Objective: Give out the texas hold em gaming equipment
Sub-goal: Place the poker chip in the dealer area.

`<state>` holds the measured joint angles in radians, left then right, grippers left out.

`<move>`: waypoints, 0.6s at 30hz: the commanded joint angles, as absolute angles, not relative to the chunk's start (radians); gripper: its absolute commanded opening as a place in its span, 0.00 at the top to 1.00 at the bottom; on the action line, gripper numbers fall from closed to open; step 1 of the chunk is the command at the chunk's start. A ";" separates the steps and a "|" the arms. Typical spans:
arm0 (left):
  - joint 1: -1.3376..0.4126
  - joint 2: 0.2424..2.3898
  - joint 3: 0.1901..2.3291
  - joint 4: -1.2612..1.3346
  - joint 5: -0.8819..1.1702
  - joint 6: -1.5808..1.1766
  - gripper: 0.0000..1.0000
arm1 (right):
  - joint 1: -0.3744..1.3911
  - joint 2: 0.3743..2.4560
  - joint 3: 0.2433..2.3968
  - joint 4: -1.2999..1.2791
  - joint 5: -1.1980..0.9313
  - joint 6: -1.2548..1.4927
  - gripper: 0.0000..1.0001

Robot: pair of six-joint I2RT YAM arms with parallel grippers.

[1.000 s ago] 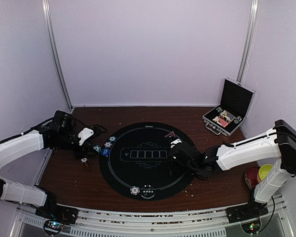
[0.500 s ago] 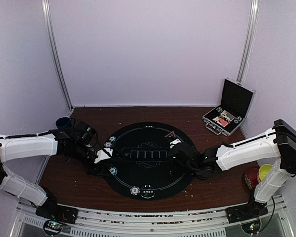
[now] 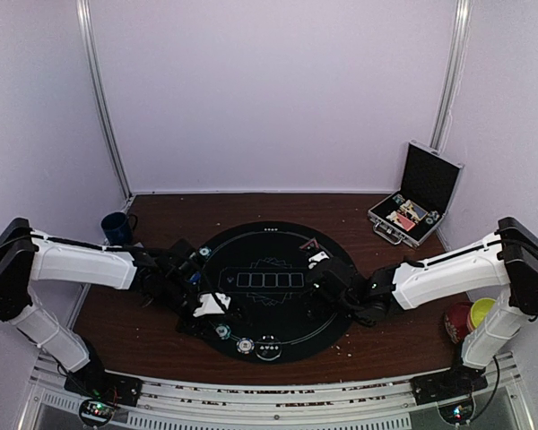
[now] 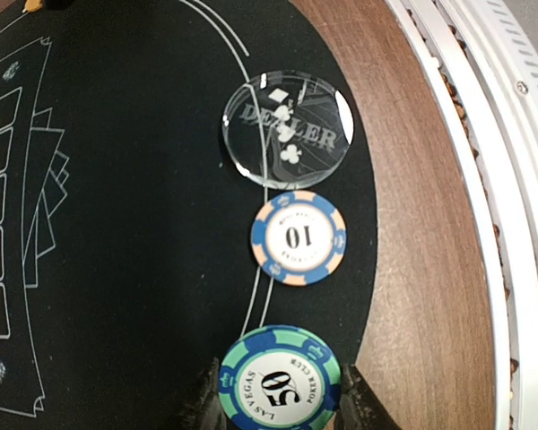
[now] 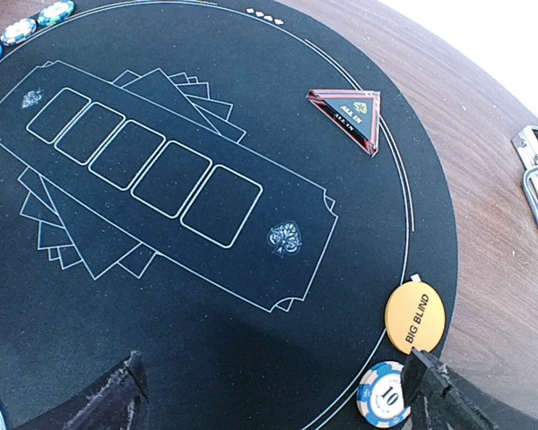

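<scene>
Chip marked 50 [image 4: 278, 383] sits pinched between the fingers of my left end effector [image 4: 280, 405] at the bottom of the left wrist view, over the rim of the mat [image 4: 117, 224]. Above it I see a 10 chip [image 4: 298, 237] and the clear dealer button [image 4: 287, 128]. Right end effector [image 5: 273, 381] is spread wide, holding nothing. The orange Big Blind disc [image 5: 414, 316] lies lower right in its view, the All In triangle [image 5: 345, 107] upper right.

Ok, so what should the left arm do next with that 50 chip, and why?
Probably ease down and open the left gripper to leave the 50 chip there. It sits between the fingers at the edge of the mat, in a row with the 10 chip and the dealer button. Whether it touches the mat is unclear.
</scene>
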<state>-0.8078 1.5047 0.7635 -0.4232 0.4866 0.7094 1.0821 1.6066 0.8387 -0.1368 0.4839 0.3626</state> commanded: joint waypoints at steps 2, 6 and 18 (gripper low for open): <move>-0.858 1.543 0.799 -0.336 0.444 0.713 0.76 | 1.087 1.611 0.837 -0.123 0.496 0.354 0.00; -0.877 1.579 0.801 -0.317 0.412 0.706 0.76 | 1.087 1.611 0.837 -0.123 0.496 0.353 0.00; -0.880 1.601 0.778 -0.260 0.365 0.690 0.76 | 1.086 1.619 0.841 -0.124 0.493 0.353 0.00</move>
